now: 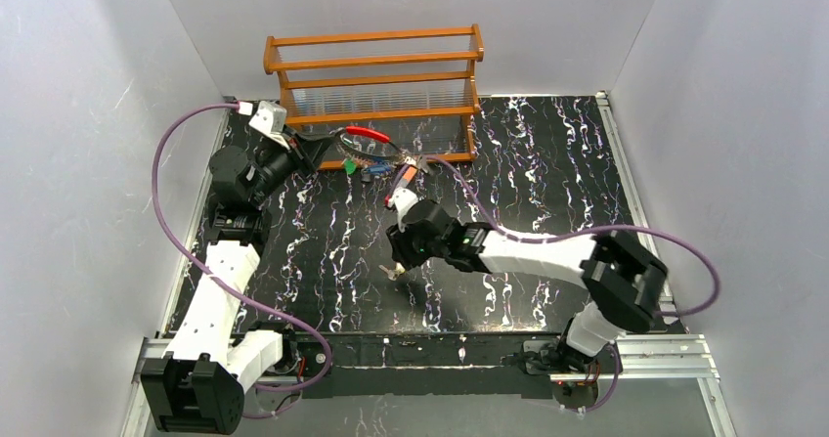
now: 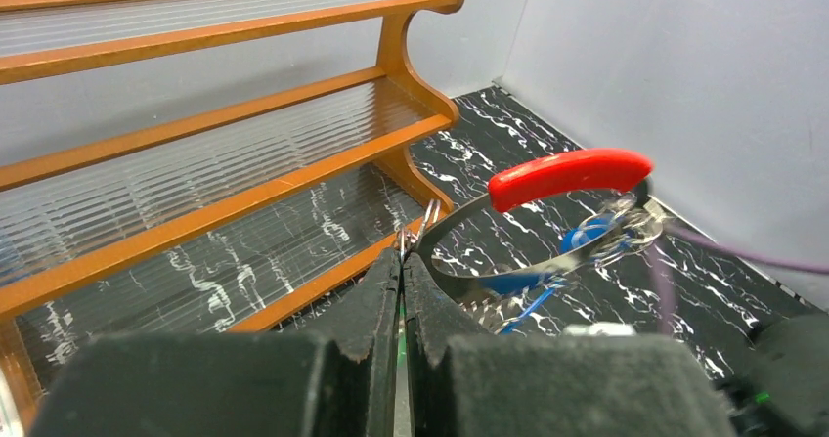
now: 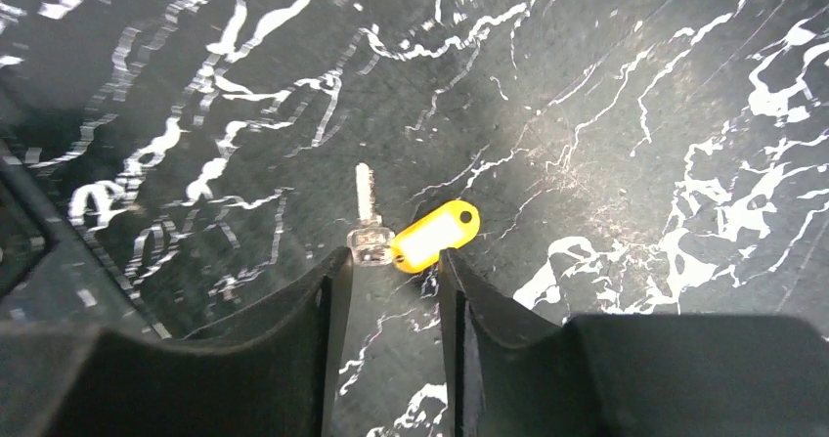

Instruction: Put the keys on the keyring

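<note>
Left tool (image 2: 403, 257) first: its two dark fingers are pressed tight together, pinching the thin silver band of the keyring (image 2: 572, 171) right at the tips. From that pinch the loop swings out and away to the right of the tool, held up off the surface (image 3: 635, 85), and its thick red section arches over the top on the far side. Just beyond the tips, low on the loop, the blue-headed keys (image 2: 587, 234) sit on the band, blurred, so how many there are I can't tell. Further ahead and to the left of the tool stands the wooden rack (image 2: 244, 202), with orange rails and ribbed clear shelves, close behind the ring but not touching it. From above, a green-headed key (image 1: 349, 165) shows just under the loop, in front of the rack's lowest rail.

Over to the right tool (image 3: 391, 261): it points down at a slant toward the surface, well apart from the ring, fingers set a narrow gap apart with nothing gripped between them. Just off the tips lies the yellow-tagged key (image 3: 367, 217), flat on the black marbled surface. Its metal head sits right by the left fingertip, the shaft points away from the tool, and the yellow tag lies beside the head, angled off toward the right finger.
</note>
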